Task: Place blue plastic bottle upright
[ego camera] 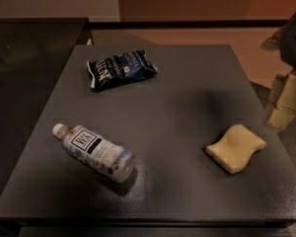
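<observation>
Pale-blue plastic bottle lies on its side, front left of bench, white cap pointing left-rear. Claw sits off the right edge, well apart; grip is open. Judgement: grasp across mid-body, pivot cap-up, seat base flat.

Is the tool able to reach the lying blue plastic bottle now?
Probably yes. The tool is near the right edge of the table; the blue plastic bottle lies uncovered at front left. Only clear table lies between them.
</observation>
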You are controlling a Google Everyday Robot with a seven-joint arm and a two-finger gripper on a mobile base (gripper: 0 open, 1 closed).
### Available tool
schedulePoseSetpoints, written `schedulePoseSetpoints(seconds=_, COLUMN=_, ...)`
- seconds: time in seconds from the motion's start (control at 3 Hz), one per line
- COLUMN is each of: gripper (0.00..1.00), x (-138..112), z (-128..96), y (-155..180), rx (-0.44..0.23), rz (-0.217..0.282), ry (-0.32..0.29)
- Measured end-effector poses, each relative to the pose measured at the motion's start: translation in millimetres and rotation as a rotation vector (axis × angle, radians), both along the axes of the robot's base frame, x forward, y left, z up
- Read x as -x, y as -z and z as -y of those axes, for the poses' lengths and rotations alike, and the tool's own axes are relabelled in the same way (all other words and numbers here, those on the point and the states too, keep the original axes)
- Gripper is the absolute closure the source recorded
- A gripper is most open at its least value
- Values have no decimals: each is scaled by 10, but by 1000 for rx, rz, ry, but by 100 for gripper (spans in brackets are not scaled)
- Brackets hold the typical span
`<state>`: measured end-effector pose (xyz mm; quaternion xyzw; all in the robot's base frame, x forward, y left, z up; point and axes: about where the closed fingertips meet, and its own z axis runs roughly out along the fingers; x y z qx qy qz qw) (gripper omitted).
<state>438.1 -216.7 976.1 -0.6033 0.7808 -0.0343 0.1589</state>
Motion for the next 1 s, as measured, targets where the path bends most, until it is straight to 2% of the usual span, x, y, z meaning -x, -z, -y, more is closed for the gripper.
schedulePoseSetpoints(seconds=0.33, gripper=0, x=-2, z=-4, y=-9, rx=-1, rz=3, ry=2)
schedulePoseSetpoints(seconds=0.67, gripper=0, x=-4, z=-123, y=-4, rx=-11, rz=0, ry=8)
schedulePoseSetpoints(seconds=1.0, gripper=0, x=12, z=-392, y=67, rx=-10, rz=-18, ry=-4)
